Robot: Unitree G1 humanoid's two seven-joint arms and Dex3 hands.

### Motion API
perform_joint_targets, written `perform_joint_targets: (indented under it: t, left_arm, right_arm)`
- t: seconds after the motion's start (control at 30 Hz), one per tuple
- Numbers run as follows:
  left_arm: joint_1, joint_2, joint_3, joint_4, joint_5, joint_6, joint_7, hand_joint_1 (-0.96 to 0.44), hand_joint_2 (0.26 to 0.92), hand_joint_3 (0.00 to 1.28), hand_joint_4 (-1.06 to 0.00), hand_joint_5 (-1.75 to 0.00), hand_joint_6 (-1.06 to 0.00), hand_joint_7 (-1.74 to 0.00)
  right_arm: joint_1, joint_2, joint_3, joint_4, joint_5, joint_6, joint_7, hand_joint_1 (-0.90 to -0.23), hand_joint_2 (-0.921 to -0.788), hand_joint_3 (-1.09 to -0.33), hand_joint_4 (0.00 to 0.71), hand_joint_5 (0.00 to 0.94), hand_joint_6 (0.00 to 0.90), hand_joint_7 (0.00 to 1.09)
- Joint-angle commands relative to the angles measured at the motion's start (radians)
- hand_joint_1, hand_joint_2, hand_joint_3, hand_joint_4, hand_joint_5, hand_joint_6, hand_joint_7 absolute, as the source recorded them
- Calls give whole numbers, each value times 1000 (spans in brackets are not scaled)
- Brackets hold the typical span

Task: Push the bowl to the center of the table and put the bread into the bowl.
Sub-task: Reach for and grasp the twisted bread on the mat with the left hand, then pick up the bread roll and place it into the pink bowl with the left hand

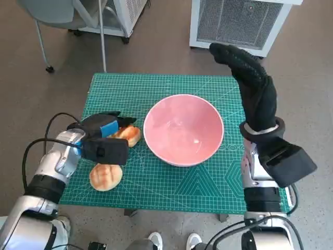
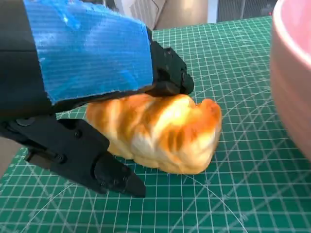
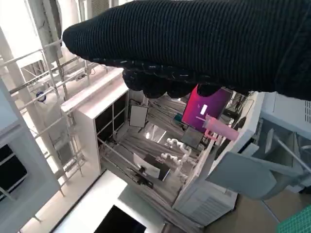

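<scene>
The pink bowl (image 1: 183,130) stands empty near the middle of the green mat; its wall (image 2: 291,77) shows in the left wrist view. A golden bread roll (image 1: 130,135) lies on the mat just left of the bowl. My left hand (image 1: 102,131) straddles that roll (image 2: 160,131): the fingers (image 2: 170,77) lie on its top and the thumb (image 2: 114,175) hangs a little apart from its near side. A second, rounder roll (image 1: 105,177) lies near the front left edge. My right hand (image 1: 254,86) is raised over the mat's right side, fingers stretched out, holding nothing.
The green cutting mat (image 1: 171,88) covers the small table. A white grilled unit (image 1: 237,23) stands on the floor beyond the table, and a chair's legs (image 1: 49,47) stand at the far left. A person's shoes (image 1: 174,240) show at the front edge.
</scene>
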Motion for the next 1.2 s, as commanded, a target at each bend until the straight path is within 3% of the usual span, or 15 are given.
perform_joint_targets:
  t: [0.03,0.2,0.23,0.27,0.37,0.43,0.7,0.9,1.2]
  left_arm:
    - [-17,-17,-49,100,49,-35,58,-57,872,37,-515,-58,-550,-96]
    - [-39,-17,-85,177,84,-74,129,-11,910,47,-715,-111,-700,-156]
    - [-43,-17,-90,190,88,-81,139,-7,914,91,-676,-529,-622,-559]
    - [-48,-17,-95,205,93,-88,150,-4,917,130,-637,-812,-559,-832]
    - [-59,-18,-110,242,103,-102,174,-1,919,139,-629,-1126,-534,-1094]
    - [-66,-15,-115,261,104,-112,182,-1,920,126,-641,-1188,-549,-1136]
    - [-81,18,-80,245,60,-145,158,0,920,94,-679,-1159,-579,-1231]
    - [-40,89,38,12,-54,-136,88,1,920,80,-702,-1147,-589,-1212]
    - [34,109,234,-391,-188,-63,68,1,920,65,-728,-1104,-596,-1219]
  right_arm:
    - [31,0,1,-9,18,9,6,-699,-921,-799,258,4,-1,690]
    - [35,0,2,-14,27,9,9,-698,-921,-803,255,3,-1,688]
    - [36,0,2,-14,27,9,9,-698,-921,-803,255,3,-1,687]
    - [37,1,2,-14,29,9,10,-697,-921,-804,255,3,-1,687]
    - [38,1,3,-14,33,8,10,-696,-921,-804,257,4,-1,686]
    - [38,2,5,-15,32,8,9,-695,-921,-804,258,4,-1,686]
    - [44,2,7,-25,34,8,7,-687,-921,-806,260,5,-1,685]
    - [47,-3,5,-32,41,18,11,-683,-921,-807,259,5,-1,684]
    - [42,-7,3,-29,40,24,9,-679,-921,-812,258,4,-1,682]
